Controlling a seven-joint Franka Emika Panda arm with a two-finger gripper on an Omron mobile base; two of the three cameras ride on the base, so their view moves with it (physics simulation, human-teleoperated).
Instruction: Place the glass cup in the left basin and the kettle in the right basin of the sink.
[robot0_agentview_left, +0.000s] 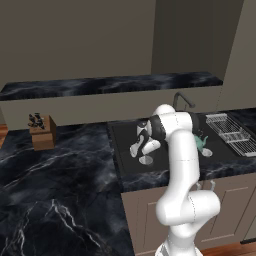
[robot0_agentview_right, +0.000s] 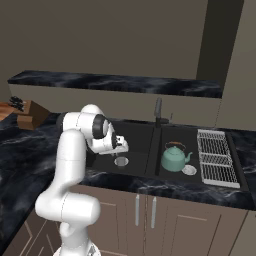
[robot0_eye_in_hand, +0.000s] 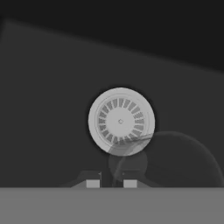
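While the hand (robot0_eye_in_hand: 111, 183) hangs low over the left basin (robot0_agentview_right: 135, 135) of the sink (robot0_agentview_left: 116, 150), its two fingertips (robot0_eye_in_hand: 92, 183) stand apart with a clear gap between them. They are not pinching the wall of the glass cup (robot0_eye_in_hand: 183, 162); whether they have just let it go, I cannot tell. The cup shows in the hand view as a faint see-through ring right at the fingertips, overlapping the near edge of the round white drain (robot0_eye_in_hand: 121, 121), so it is inside the left basin. The kettle (robot0_agentview_right: 175, 157) sits upright in the right basin (robot0_agentview_right: 172, 135), beside the wire rack (robot0_agentview_right: 216, 155) and to the right of the faucet (robot0_agentview_right: 158, 112), so both things seem to be where the task wants them. The cup is probably light, stiff, smooth and breakable, with a thin wall that could slip or tip. The rim, taken with one finger inside and one outside, looks like the safest hold, and it should be set down gently. The kettle is likely heavier and rounded, so its arched top handle is the sensible place to grip.
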